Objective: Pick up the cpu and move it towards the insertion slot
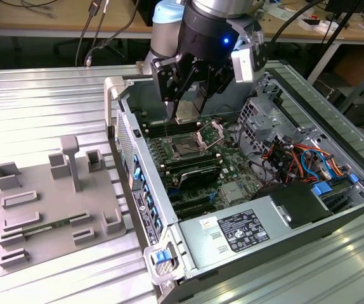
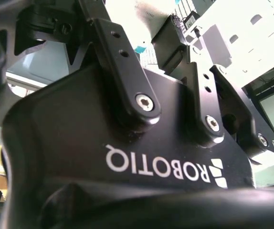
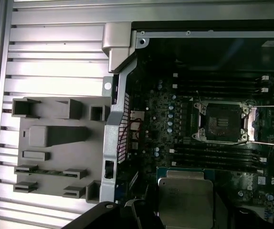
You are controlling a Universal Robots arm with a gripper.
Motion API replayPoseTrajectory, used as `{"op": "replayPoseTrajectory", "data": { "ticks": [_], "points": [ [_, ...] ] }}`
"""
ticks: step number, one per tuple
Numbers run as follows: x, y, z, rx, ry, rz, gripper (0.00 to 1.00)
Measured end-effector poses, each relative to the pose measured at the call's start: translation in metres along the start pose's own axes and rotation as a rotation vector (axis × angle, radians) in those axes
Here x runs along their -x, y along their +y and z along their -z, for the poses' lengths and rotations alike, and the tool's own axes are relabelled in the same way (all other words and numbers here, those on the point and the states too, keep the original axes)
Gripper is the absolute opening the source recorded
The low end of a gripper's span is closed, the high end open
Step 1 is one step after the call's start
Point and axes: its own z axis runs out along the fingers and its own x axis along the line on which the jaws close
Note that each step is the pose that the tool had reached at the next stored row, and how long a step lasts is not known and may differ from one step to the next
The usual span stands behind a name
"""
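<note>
Exterior view: the gripper (image 1: pixel 186 109) hangs over the open computer case (image 1: pixel 334 136), its black fingers (image 1: pixel 169 85) clenched on the cpu (image 1: pixel 186 113), which shows as a small silvery square held between the fingertips, lifted clear of the motherboard (image 1: pixel 233 168). The insertion slot (image 1: pixel 186 147) lies just below the chip, at about 6 o'clock from it, dark centre exposed; its shiny retention frame (image 1: pixel 211 133) stands swung open at roughly 2 o'clock from the socket. Chip and socket are near each other but apart. Long black memory slots (image 1: pixel 198 174) run at 5 o'clock from the socket, and a bundle of orange and blue cables (image 1: pixel 309 158) sits at 3 o'clock inside the case. A grey parts fixture (image 1: pixel 55 202) rests on the ribbed metal table (image 1: pixel 36 101), close beside the case at 9 o'clock from it. First wrist view: the cpu (image 3: pixel 184 200) shows its flat metal top with a thin green rim, level, and the insertion slot (image 3: pixel 220 121) is open at about 1 o'clock from it, with the frame (image 3: pixel 270 124) folded back beside it; the grey fixture (image 3: pixel 56 143) sits outside the case wall. Second wrist view: the gripper's black body (image 2: pixel 127 157) and finger links (image 2: pixel 127 71); I cannot tell the grasp from there.
</note>
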Motion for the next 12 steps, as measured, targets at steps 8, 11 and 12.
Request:
{"op": "replayPoseTrajectory", "data": {
  "ticks": [8,11,12],
  "points": [
    [0.0055,-0.0004,-0.0015,0.0,0.0,0.0,0.55],
    [0.0086,-0.0008,-0.0029,0.0,0.0,0.0,0.55],
    [0.0102,-0.0009,-0.0037,0.0,0.0,0.0,0.55]
  ]
}}
